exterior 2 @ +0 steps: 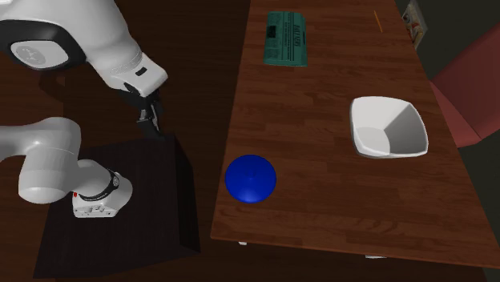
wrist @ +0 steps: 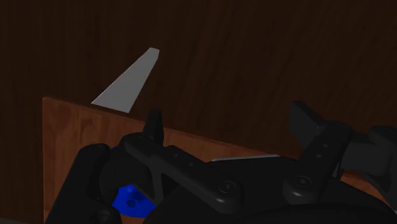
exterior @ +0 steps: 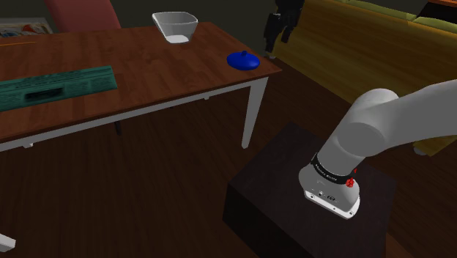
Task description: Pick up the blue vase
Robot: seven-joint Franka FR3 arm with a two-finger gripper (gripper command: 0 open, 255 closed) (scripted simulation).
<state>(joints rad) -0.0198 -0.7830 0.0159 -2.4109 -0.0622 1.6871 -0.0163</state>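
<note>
The blue vase (exterior: pixel 244 61) is a low, rounded piece near the corner of the wooden table (exterior: pixel 146 73). In the second exterior view the vase (exterior 2: pixel 250 178) sits close to the table's edge (exterior 2: pixel 320 200) on the stand's side. My black gripper (exterior: pixel 277 38) hangs off the table beyond that corner, apart from the vase. It (exterior 2: pixel 152 124) is over the stand's edge, to the vase's left in that view. In the wrist view the gripper (wrist: pixel 229 121) is open with nothing between its fingers. A bit of the vase (wrist: pixel 130 198) peeks out beside the hand's body.
A white bowl (exterior: pixel 176 26) stands at the table's far edge and a green box (exterior: pixel 58 86) lies further along. A red chair (exterior: pixel 80 13) is behind the table. A yellowish couch (exterior: pixel 366 44) lies past the gripper. The dark stand (exterior: pixel 293 198) sits on the wooden floor.
</note>
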